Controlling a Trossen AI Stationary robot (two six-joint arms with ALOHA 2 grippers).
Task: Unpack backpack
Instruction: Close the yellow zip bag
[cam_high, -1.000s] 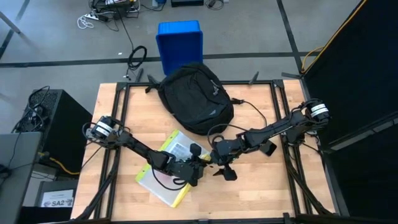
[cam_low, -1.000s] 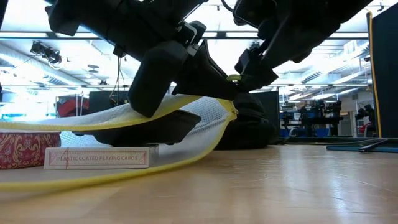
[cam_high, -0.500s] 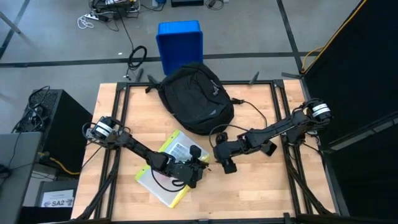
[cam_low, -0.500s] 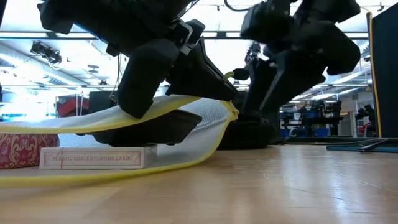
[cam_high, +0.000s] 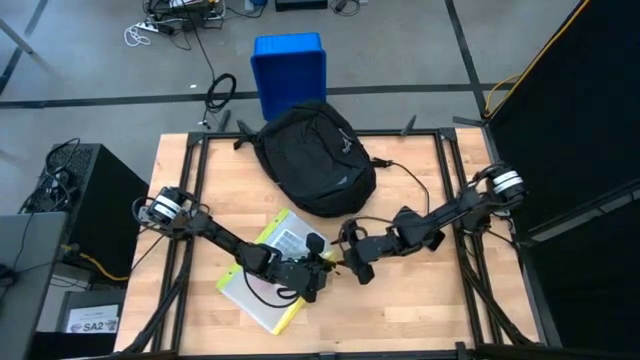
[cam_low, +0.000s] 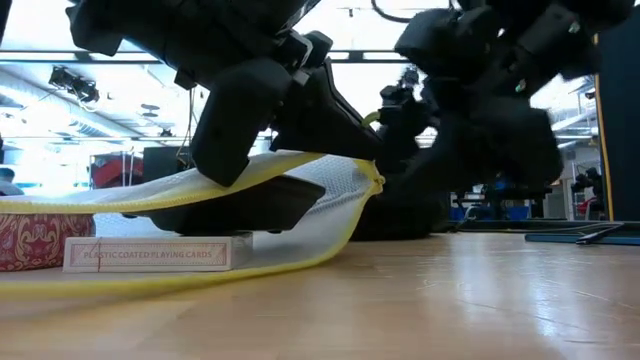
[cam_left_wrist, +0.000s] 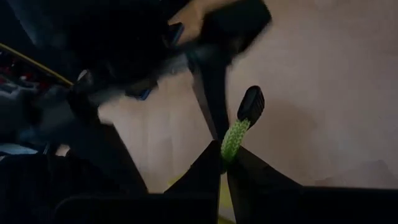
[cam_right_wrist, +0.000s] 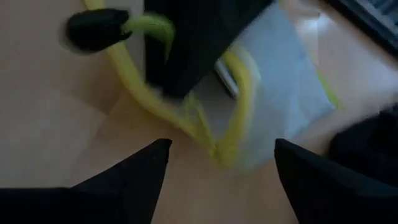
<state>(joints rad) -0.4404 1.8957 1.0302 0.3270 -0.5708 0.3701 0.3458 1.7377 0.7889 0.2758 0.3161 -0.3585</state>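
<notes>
One backpack (cam_high: 315, 158), black, lies at the table's far edge, just in front of a blue bin (cam_high: 289, 68). Nearer the front, a yellow-edged mesh pouch (cam_high: 262, 282) lies on the wood. Left gripper (cam_high: 322, 264) pinches the pouch's yellow-green zipper cord (cam_left_wrist: 234, 138), fingers closed on it. Right gripper (cam_high: 353, 270) sits just beside, fingers (cam_right_wrist: 134, 174) spread wide, holding nothing. Box of playing cards (cam_low: 155, 254) rests inside the open pouch.

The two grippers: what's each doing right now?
Left gripper: shut on the yellow mesh pouch, pinching its cord.
Right gripper: open, holding nothing, close to the pouch.
</notes>
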